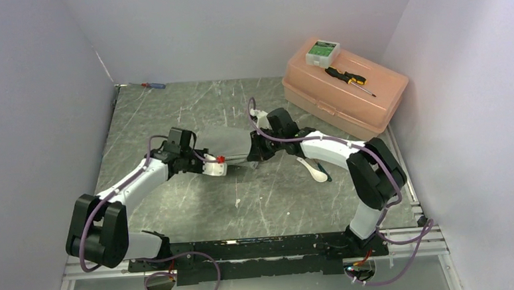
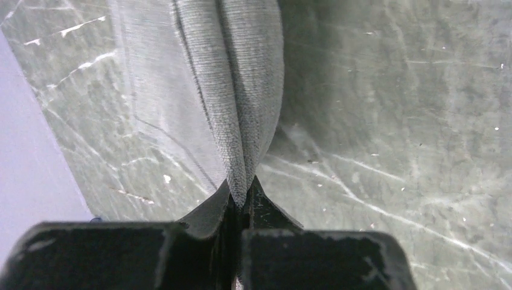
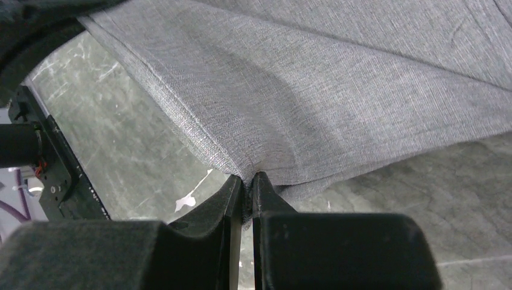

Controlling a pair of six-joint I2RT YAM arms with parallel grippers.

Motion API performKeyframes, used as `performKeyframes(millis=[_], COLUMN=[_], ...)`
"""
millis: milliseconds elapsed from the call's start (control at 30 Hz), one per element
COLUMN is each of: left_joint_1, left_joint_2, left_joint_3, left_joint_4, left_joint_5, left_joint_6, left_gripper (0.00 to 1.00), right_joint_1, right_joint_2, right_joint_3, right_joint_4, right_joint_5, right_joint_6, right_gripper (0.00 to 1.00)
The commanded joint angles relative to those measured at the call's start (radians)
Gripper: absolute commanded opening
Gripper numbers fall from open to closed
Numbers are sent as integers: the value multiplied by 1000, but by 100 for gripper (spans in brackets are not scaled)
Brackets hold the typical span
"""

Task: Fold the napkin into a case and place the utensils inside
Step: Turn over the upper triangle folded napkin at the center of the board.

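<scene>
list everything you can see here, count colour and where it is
napkin: 1, grey, table middle, pinched at both ends
spoon: 1 visible, white, on the table by the right arm
plastic box: 1, peach, back right
small box: 1, white and green, on the plastic box lid
yellow screwdriver: 1, black and yellow, on the plastic box lid
red screwdriver: 1, red and blue, back left table edge
table: 1, grey marbled
left gripper: 1, black, shut on napkin
right gripper: 1, black, shut on napkin
</scene>
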Motion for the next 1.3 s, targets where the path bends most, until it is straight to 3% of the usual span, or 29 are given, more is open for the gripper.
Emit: performKeyframes(millis=[0, 133, 367, 600, 767, 867, 967, 1100, 1267], left_joint_1=[5, -3, -131, -311, -356, -356, -335, -118, 58], left_joint_2=[6, -21, -191, -246, -211, -178, -98, 118, 478], left_joint_3=[166, 272, 259, 443, 638, 617, 556, 546, 757], left_joint_4=[-262, -464, -706, -1008, -1230, -1226, -1134, -987, -874], left_joint_5=[37, 54, 43, 89, 152, 185, 132, 176, 186], left_joint_6=[-75, -138, -256, -443, -482, -477, -430, -313, -299], left_gripper=[3, 3, 3, 3, 3, 3, 3, 3, 3], right_joint_1=[2, 55, 247, 347, 349, 317, 215, 79, -21], right_joint_2=[-114, -222, -411, -666, -737, -668, -534, -313, -16], right_joint_3=[27, -42, -160, -142, -85, -75, -98, -68, 101], right_joint_4=[-37, -94, -188, -403, -459, -446, -354, -248, -243], right_joint_5=[13, 89, 217, 177, 93, 62, -40, -122, -196], right_joint_6=[-6, -3, 61, 205, 282, 275, 250, 176, 67], right_gripper=[0, 0, 0, 0, 0, 0, 0, 0, 0])
